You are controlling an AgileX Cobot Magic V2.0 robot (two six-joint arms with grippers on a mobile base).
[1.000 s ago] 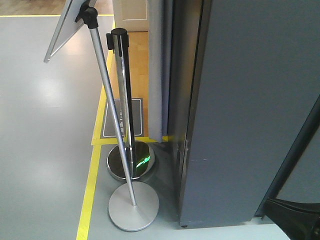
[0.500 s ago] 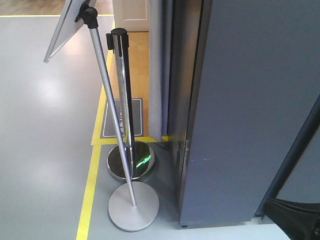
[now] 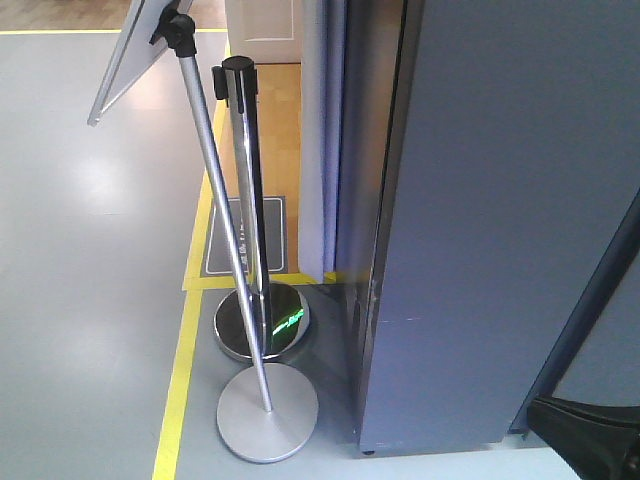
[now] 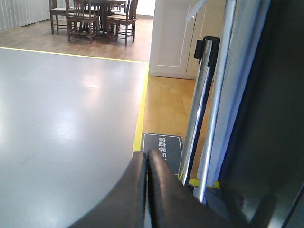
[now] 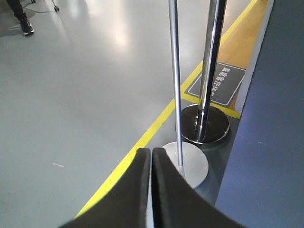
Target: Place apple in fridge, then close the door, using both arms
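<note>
The apple is out of view in all three views. My left gripper (image 4: 147, 154) is shut with nothing between its black fingers, above the floor next to two metal posts. My right gripper (image 5: 151, 151) is also shut and empty, over the yellow floor line near a round stand base (image 5: 187, 164). A tall dark grey body (image 3: 500, 200) fills the right of the front view; I cannot tell whether it is the fridge or a cabinet. Behind its far corner stands a narrow pale strip (image 3: 318, 140) with a bluish edge, which may be the door seen edge-on; it also shows as a pale strip (image 4: 240, 71) in the left wrist view.
A chrome barrier post (image 3: 248, 200) on a round base and a leaning sign stand (image 3: 225, 230) with a grey disc foot (image 3: 267, 412) stand left of the grey body. A yellow floor line (image 3: 180, 380) and a dark floor mat (image 3: 245, 235) lie there. An arm link (image 3: 590, 320) crosses the lower right.
The pale strip beside the grey body has grown narrower and brighter, with a bluish edge now showing. Posts and the grey body have not moved.
</note>
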